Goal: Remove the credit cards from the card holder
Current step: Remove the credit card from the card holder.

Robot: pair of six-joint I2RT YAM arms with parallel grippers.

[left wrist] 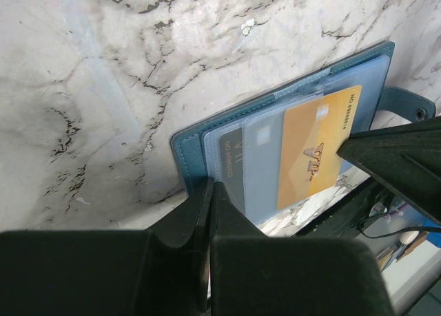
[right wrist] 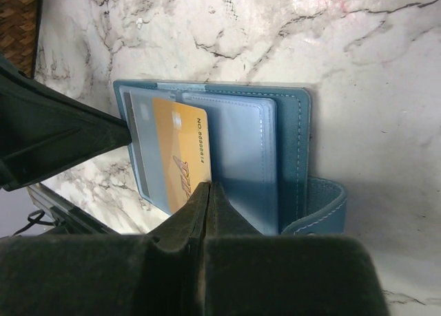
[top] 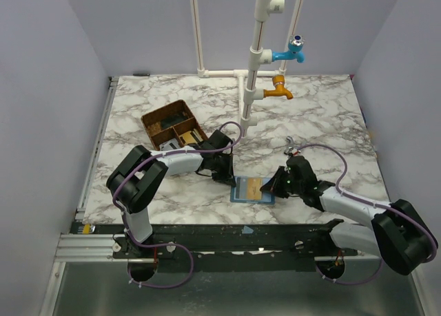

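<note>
Fingers (left wrist: 172,226) of the left gripper (left wrist: 210,188) and right gripper (right wrist: 209,188) are pressed together at opposite edges of the open holder (top: 238,193) lying between them. One should probably pin the cover while the other stays shut on the yellow card (left wrist: 317,144) and slides it out, because the marble table (top: 172,199) looks slippery; tray (top: 148,116) and taps (top: 279,90) stand well apart.

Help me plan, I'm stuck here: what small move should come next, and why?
Probably keep the right gripper shut on the edge of the gold card and pull the card out: both grippers are shut at the open card holder, the card still sleeved.
</note>
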